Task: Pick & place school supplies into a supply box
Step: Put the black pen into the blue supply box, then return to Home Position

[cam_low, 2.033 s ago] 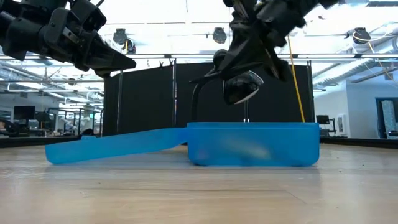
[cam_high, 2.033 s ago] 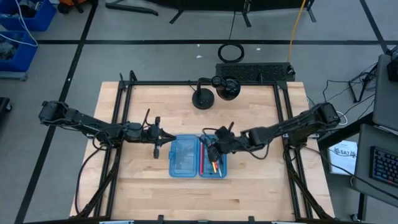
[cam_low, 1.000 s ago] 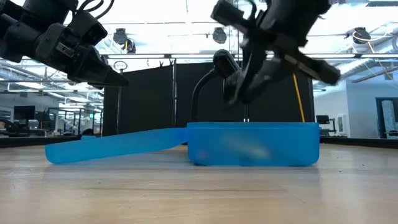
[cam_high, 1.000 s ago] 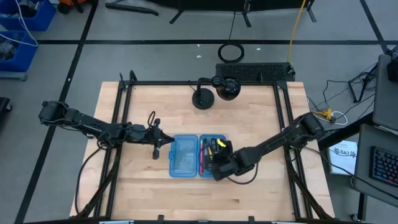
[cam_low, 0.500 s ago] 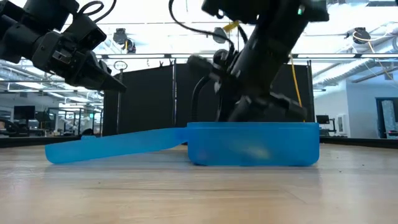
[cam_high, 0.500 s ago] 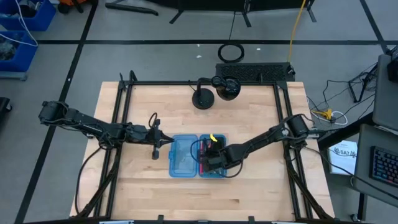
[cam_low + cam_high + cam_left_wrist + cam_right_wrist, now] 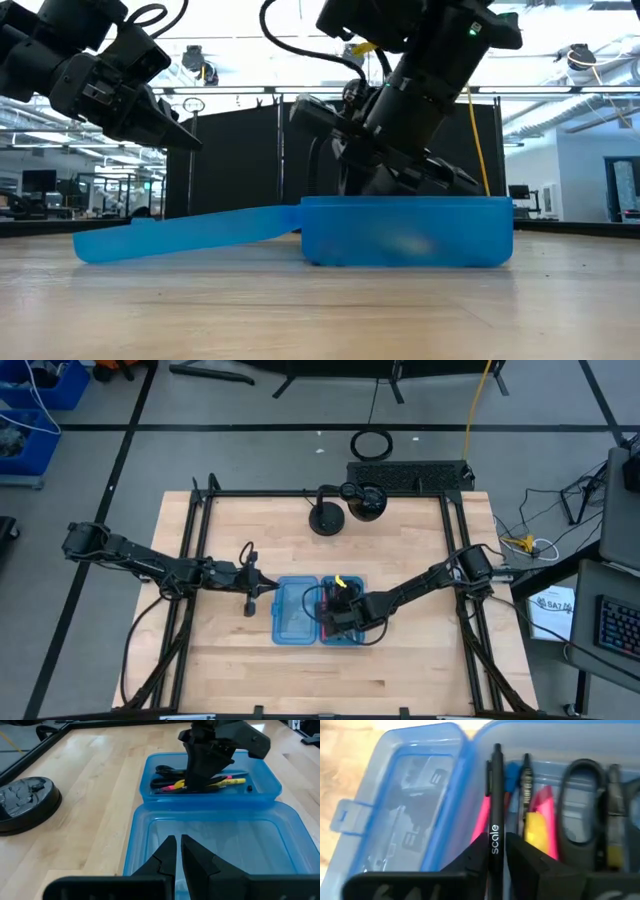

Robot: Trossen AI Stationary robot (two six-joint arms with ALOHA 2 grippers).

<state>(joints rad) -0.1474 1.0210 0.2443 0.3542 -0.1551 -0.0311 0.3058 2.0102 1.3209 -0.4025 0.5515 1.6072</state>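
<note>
The right hand (image 7: 496, 851) is down inside the right-hand half of the open supply box (image 7: 284, 628), and between its two dark fingers (image 7: 475, 854) stands a black pen (image 7: 495, 815) with white lettering on its barrel; the fingers are close in on either side of it, though I cannot tell whether they are gripping it or only just flanking it. From above, that hand (image 7: 338, 616) covers much of the tray it works in. Just beside the black pen lie the other school supplies: a pink pen (image 7: 481, 825), a second dark pen (image 7: 524, 787), something yellow and pink (image 7: 539, 827), and the scissors (image 7: 580, 802) with looped black handles along the far side of the tray. From the left arm's camera the same tray shows the scissors (image 7: 167, 769), a pink and yellow pencil (image 7: 232, 780) and the right arm (image 7: 210, 750) reaching down among them. The other half of the box (image 7: 220, 840) lies flat and open on the wooden bench (image 7: 420, 660), joined to the full half along the hinge. The left hand (image 7: 177, 851) hovers above that flat half with its fingers pinched nearly together, holding nothing; from table level it hangs in the air (image 7: 165, 125) above the lid. A round black base (image 7: 25, 802) sits on the bench off to one side.
</note>
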